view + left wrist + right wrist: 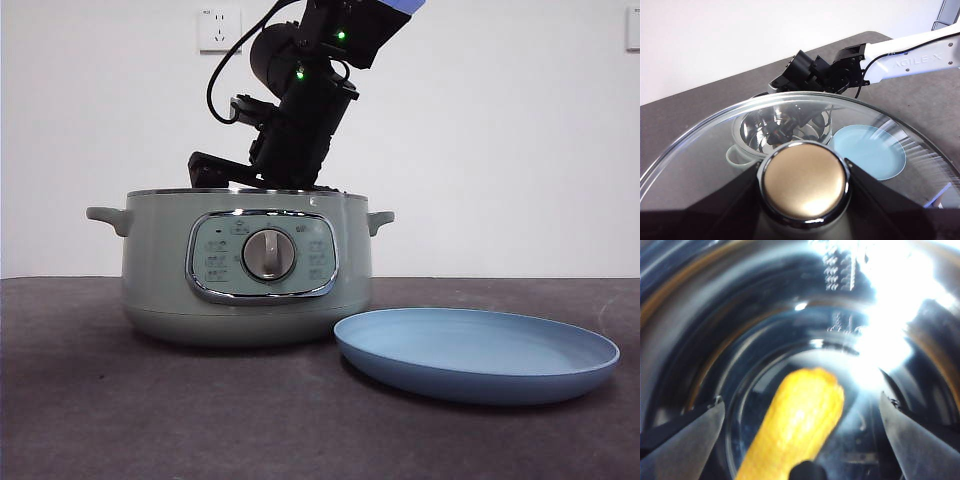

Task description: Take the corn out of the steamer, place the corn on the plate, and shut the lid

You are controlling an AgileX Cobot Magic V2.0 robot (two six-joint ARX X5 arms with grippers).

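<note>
Clearly, one steamer (247, 265) stands left of centre in the front view, its silver dial (269, 254) facing the camera, and one light-blue plate (476, 354) lies at lower right, its rim just beside the pot's base on the dark table (90, 400). One black arm comes down from the top centre of that view and dips behind the pot's rim; this is the right gripper (800, 440), whose wrist view looks into the shiny bowl. There its two jaws stand wide apart at the lower left and lower right corners, and the single corn (797, 425) lies between them in the lower middle, touching neither.

The left gripper (803, 182) is clamped on the knob of the one glass lid (715, 150), which fills the lower half of its view. Through and beyond the glass, the open steamer (740, 152) and the plate (870, 152) show near the centre, with the right arm (910, 55) reaching in from the upper right.
</note>
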